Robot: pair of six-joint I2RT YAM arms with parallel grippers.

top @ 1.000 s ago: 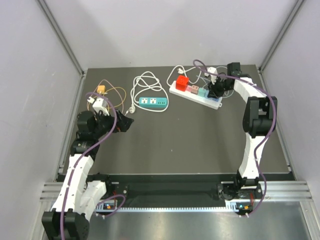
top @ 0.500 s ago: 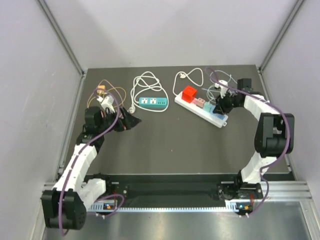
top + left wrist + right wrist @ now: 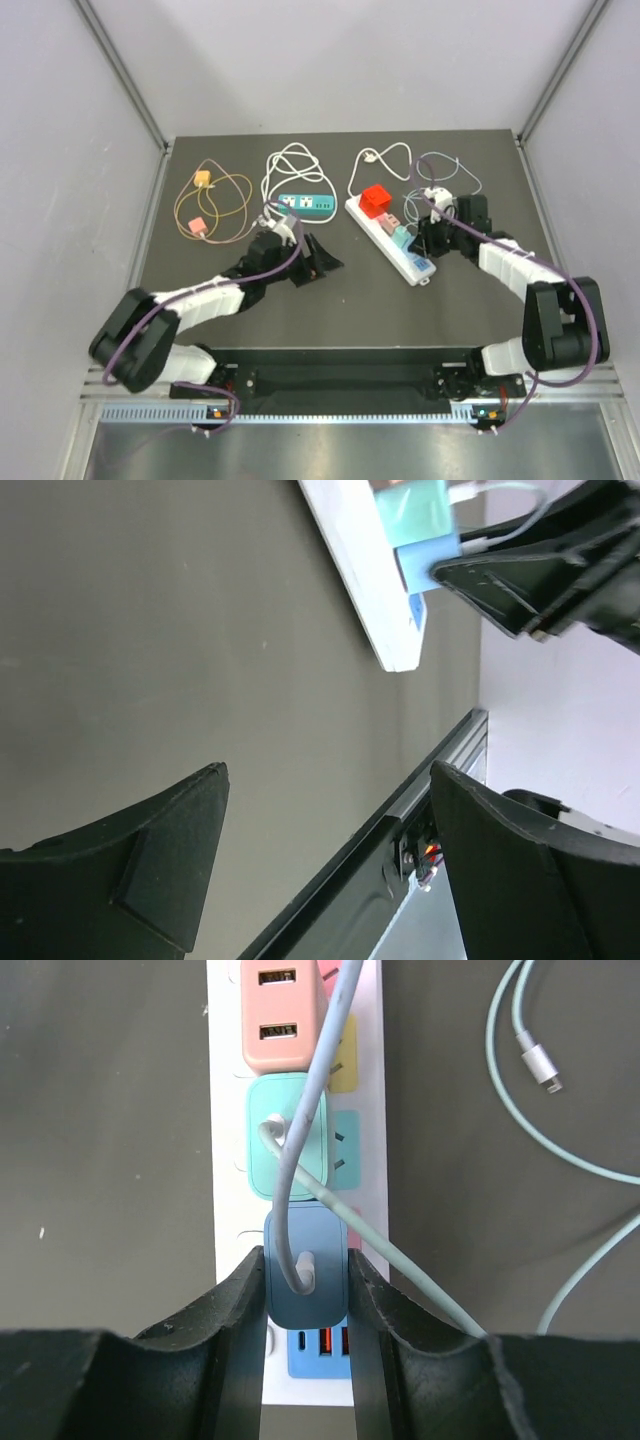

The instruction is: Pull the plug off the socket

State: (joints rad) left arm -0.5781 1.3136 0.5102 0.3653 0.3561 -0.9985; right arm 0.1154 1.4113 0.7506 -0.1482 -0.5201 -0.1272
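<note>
The socket is a white power strip (image 3: 362,212) (image 3: 229,1160) lying aslant right of centre, with a red plug (image 3: 376,199), a pink plug (image 3: 283,1015), a teal plug (image 3: 292,1135) and a blue plug (image 3: 306,1278) standing in it. My right gripper (image 3: 422,243) (image 3: 306,1295) is shut on the blue plug, one finger pressed on each side; the plug still sits in the strip. My left gripper (image 3: 320,262) (image 3: 325,860) is open and empty, low over the mat left of the strip. The strip's near end (image 3: 365,590) shows ahead of it.
A teal power strip (image 3: 305,205) with a coiled white cable (image 3: 290,165) lies at the back centre. An orange cable loop (image 3: 212,200) with small plugs lies at the back left. Pale loose cables (image 3: 560,1140) trail right of the white strip. The table's front rail (image 3: 420,800) is near.
The right arm has drawn the white strip nearer and turned it, still gripping the blue plug. The left arm has swung from the left side toward the centre, its jaws slightly narrower.
</note>
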